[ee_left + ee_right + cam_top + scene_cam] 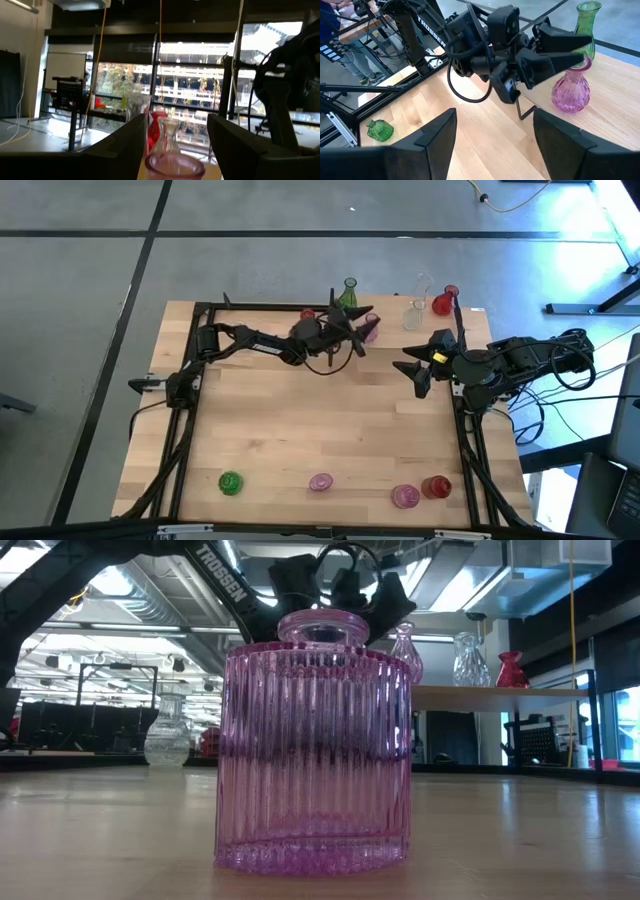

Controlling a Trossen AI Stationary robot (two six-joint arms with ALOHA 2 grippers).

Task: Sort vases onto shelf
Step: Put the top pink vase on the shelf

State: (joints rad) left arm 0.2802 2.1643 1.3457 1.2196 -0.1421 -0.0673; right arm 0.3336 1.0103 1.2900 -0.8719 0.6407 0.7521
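While I watched from above, roughly half the job looked finished. Along the upper edge of the table sat the shelf, and on or near it stood a green vase, a pink bulbous vase, a clear vase and a red vase; from straight overhead I could not tell which of them rested on the shelf board and which on the tabletop beside it. The left gripper sat at upper centre of that view, its fingers spread either side of the pink bulbous vase's neck, not yet closed on it, so I judged this vase was either just set down or about to be taken. The right gripper hovered at mid right, fingers apart and holding nothing. Four pieces waited along the lower edge: a small green vase at lower left, a pink ribbed vase at lower centre, another pink vase and a second red vase at lower right. In my estimate, those four and at least one more red vase, on the tabletop left of the shelf, remained to be carried up.
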